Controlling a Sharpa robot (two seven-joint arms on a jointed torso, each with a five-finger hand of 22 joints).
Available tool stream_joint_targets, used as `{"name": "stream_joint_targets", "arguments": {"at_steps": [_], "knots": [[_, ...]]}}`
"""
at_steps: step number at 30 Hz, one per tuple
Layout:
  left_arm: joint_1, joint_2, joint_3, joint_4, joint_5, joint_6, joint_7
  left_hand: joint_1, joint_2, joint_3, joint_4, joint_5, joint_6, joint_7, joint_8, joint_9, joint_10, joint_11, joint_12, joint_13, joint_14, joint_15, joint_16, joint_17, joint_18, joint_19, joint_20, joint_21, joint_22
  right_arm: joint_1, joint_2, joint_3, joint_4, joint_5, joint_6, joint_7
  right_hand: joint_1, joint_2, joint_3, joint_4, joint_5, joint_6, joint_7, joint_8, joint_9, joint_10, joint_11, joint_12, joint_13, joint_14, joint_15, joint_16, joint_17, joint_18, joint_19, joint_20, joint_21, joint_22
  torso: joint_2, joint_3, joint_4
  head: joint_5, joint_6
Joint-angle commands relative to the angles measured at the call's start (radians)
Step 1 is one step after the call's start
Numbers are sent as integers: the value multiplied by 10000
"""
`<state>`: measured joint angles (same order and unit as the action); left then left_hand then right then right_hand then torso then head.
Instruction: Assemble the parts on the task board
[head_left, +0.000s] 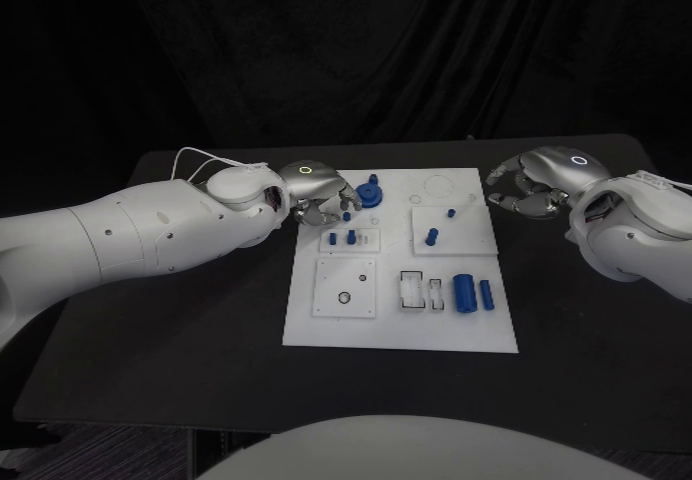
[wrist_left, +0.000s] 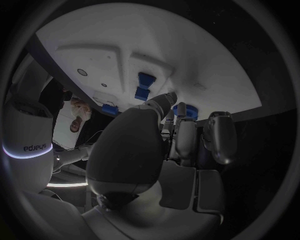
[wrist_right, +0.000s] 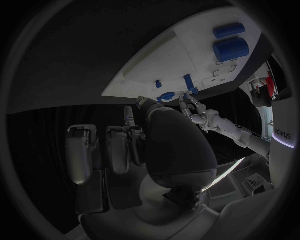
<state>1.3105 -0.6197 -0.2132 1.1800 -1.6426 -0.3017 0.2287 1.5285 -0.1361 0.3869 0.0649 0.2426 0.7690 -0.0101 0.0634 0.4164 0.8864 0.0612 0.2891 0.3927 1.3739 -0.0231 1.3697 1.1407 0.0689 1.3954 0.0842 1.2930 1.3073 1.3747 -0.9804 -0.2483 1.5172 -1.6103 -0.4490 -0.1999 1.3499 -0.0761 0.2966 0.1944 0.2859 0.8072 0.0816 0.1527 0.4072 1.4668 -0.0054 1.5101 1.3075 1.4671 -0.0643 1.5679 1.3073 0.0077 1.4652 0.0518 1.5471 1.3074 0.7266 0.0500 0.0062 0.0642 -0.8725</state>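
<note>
The white task board (head_left: 400, 320) lies in the middle of the table. A round blue part (head_left: 371, 192) stands at the board's far left corner. My left hand (head_left: 320, 190) is right beside it, with its fingertips (wrist_left: 180, 112) against the part (wrist_left: 189, 112); whether they grip it is hidden. Small blue pegs (head_left: 342, 238) and a single peg (head_left: 431, 236) stand farther in on the board. A large blue cylinder (head_left: 464, 292) and a thinner one (head_left: 488, 293) lie near the board's right edge. My right hand (head_left: 537, 185) hovers off the board's far right corner, fingers loosely bent, holding nothing.
The board carries raised square plates (head_left: 346, 288) and a slotted holder (head_left: 414, 291) in its near half. Bare black table (head_left: 159, 340) lies on both sides of the board and in front of it. From the right wrist view the left hand (wrist_right: 199, 111) appears at the board's far edge.
</note>
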Motion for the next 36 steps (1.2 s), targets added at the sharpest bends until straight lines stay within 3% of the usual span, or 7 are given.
{"name": "stream_joint_targets", "arguments": {"at_steps": [1,10,17,19,25,32,36], "knots": [[-17,-105,7,30,-17,-721,91,-28,-87,55,5,-47,-119,-44,-26,-64,-104,-23,-81,-27,-52,12,-58,-36,-11,-58,28,-77,1734,1,-14,7,4,-30,12,-58,-10,69,53,-20,-15,64,16,-39,-10,362,-54,-47,1831,1037,-50,29,2635,11,857,-83,-64,2517,-3,-2,9,-19,-2],[-20,-891,6,326,-4,-2329,203,-58,-112,29,114,-102,39,-85,51,-180,-164,-60,-41,1,-520,18,-436,-679,134,-542,32,-774,1534,13,-133,7,113,-12,-144,143,46,15,157,-122,-15,126,75,-85,-43,-319,0,-679,1107,1008,-2,-29,2537,74,709,-44,-288,2433,-3,-22,12,-134,-2],[-19,-2023,4,742,3290,-3196,2080,-742,-106,-104,1345,-2,295,149,24,-598,-2189,110,-14,74,-6688,727,-5724,-5547,767,-6277,409,-7071,-61,431,-159,8,294,172,180,387,209,-239,598,-161,-14,759,260,61,6,-4627,248,-4815,-2765,768,226,-410,1927,280,173,150,-1085,2150,-17,-43,16,-254,-2],[-19,-2420,2,923,5726,-2746,3348,-1031,142,-503,1920,554,309,632,26,-768,-3047,91,-37,-91,-8175,1120,-7088,-6282,489,-8098,531,-8476,-583,657,-83,8,381,158,274,529,291,-377,758,-169,-16,907,302,82,23,-6279,357,-6505,-4149,662,321,-550,1712,347,-13,236,-1365,2057,-28,-59,2,-235,-2],[-32,-2897,-1,1457,10727,-919,5121,-1980,821,-2388,2260,724,-541,657,25,-1628,-6330,-277,-1270,-2077,-12337,613,-12162,-9714,769,-11397,331,-12232,-3252,1014,160,8,480,-153,742,951,500,-657,1027,-366,-35,1002,111,122,175,-7507,863,-8922,-6009,380,579,-861,1234,469,-386,497,-1935,1891,-46,-106,-17,-108,-2],[-418,-2959,-3,2009,14090,1332,5929,-2158,1567,-4376,2281,768,-3454,42,-166,-3064,-7972,-827,-2075,-3440,-13580,940,-13634,-11258,739,-13348,518,-12582,-8845,873,366,8,380,-315,1405,1455,507,-800,870,-441,-42,451,-221,-559,-105,-7808,1131,-11491,-8711,90,718,-1365,522,610,-685,630,-2650,1679,-132,-232,65,-109,126],[-707,-3055,-2,2402,14670,1928,6171,-2104,1813,-4904,2272,769,-3918,-90,-221,-3379,-8144,-913,-2143,-3635,-13711,885,-13685,-11384,761,-13203,552,-12539,-9002,599,373,8,309,-479,1507,1648,470,-823,693,-370,-35,284,-290,-764,-243,-7698,1168,-11630,-9020,63,740,-1414,458,620,-709,661,-2755,1658,-178,-348,207,-323,162]]}}
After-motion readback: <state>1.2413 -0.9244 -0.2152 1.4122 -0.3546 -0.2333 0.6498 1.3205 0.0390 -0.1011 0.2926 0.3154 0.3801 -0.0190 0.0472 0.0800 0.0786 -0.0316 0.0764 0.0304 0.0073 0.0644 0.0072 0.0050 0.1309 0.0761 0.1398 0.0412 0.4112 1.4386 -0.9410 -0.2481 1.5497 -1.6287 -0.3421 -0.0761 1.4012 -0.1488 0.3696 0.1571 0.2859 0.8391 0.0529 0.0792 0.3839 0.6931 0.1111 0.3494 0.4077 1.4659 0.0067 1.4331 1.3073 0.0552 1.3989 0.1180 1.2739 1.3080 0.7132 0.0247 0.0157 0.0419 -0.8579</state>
